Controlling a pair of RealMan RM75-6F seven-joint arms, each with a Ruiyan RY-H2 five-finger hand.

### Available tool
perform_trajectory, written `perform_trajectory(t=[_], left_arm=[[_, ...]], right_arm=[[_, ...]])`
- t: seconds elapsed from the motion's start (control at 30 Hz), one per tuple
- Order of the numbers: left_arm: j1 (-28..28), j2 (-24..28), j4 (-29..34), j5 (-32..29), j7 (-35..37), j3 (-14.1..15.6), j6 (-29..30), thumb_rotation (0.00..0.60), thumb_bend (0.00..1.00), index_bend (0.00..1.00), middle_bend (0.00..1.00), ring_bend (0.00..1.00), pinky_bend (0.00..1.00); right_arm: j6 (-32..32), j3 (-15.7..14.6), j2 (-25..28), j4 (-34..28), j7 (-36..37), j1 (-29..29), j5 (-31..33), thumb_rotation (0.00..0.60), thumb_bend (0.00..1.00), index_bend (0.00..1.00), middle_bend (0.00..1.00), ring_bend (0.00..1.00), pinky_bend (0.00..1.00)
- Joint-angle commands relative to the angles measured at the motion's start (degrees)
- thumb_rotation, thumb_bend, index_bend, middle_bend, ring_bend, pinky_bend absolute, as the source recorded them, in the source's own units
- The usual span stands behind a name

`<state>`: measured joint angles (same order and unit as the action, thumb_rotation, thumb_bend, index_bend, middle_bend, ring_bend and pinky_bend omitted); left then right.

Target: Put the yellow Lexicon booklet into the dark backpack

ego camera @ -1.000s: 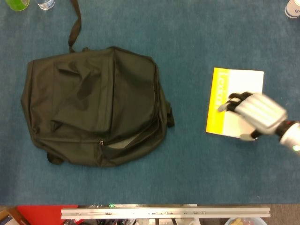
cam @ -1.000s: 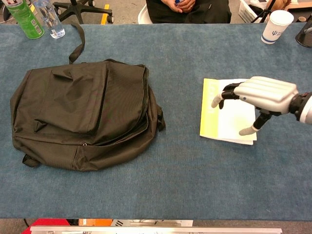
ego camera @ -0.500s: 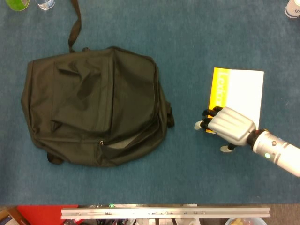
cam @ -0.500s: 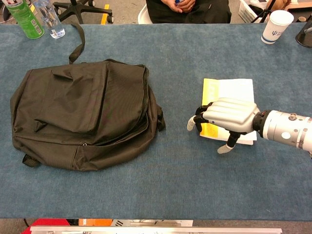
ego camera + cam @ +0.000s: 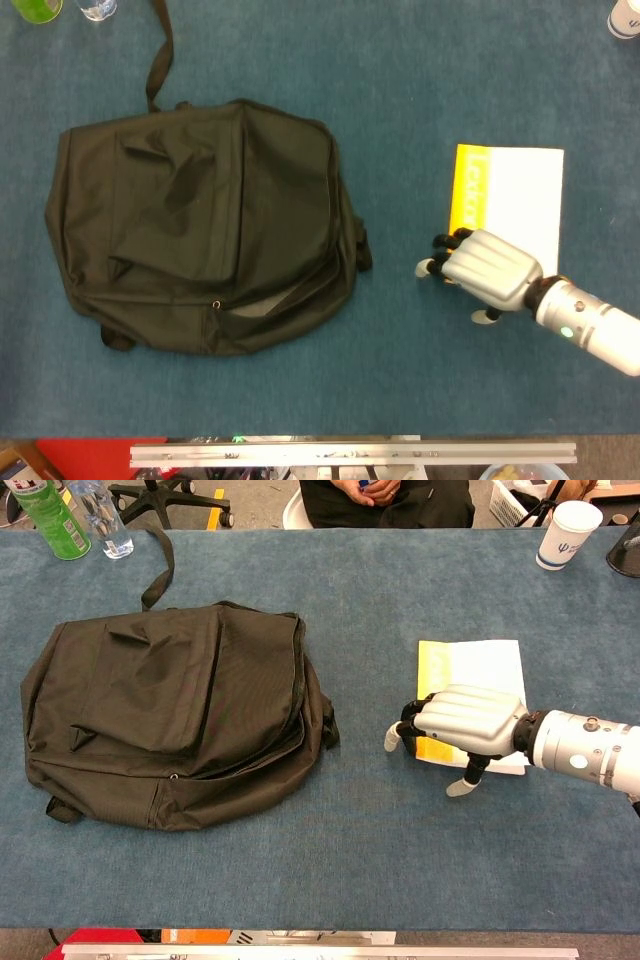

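Observation:
The yellow and white Lexicon booklet (image 5: 510,195) (image 5: 480,670) lies flat on the blue table at the right. My right hand (image 5: 483,268) (image 5: 465,720) is low over the booklet's near left corner and hides it. Its fingertips (image 5: 392,740) curl down to the cloth just left of the booklet, and its thumb points down at the near edge. Nothing shows as gripped. The dark backpack (image 5: 200,225) (image 5: 170,710) lies flat at the left, with a zip gap (image 5: 250,310) along its near side. My left hand is out of both views.
A paper cup (image 5: 568,535) stands at the far right corner. A green bottle (image 5: 45,515) and a clear bottle (image 5: 100,515) stand at the far left. The backpack strap (image 5: 160,565) trails toward the far edge. A person sits beyond the table.
My right hand came from over the booklet's middle down and left to its near left corner. Over the last half second it has hardly moved. The backpack is unchanged.

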<state>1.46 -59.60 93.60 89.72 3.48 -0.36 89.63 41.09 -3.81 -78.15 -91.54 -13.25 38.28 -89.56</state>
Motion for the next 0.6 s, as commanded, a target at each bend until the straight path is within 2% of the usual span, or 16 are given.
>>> perform_trajectory(t=[0.03,0.43,0.6], left_arm=[[0.1,-0.1,0.0,0.1,-0.2,0.0,-0.1,0.600,0.22,0.15,0.22,0.12,0.17],[0.8,-0.2,0.8,0.7,-1.4,0.0,-0.9,0.600,0.22,0.15,0.22,0.12,0.17],[1.0,-0.2,1.3,0.8,-2.0,0.0,-1.1,0.600,0.22,0.15,0.22,0.12,0.17]], right_arm=[[0.4,-0.9,1.7,-0.7,-0.7,-0.5,0.5,0.600,0.05,0.28,0.42,0.19,0.27],[5.9,-4.0,9.2,-0.6,1.2,-4.4,0.7,0.600,0.05,0.28,0.44,0.19,0.27],[14.8,-3.0,9.4,0.6,8.3,-7.0,-3.2,0.600,0.05,0.28,0.39,0.19,0.27]])
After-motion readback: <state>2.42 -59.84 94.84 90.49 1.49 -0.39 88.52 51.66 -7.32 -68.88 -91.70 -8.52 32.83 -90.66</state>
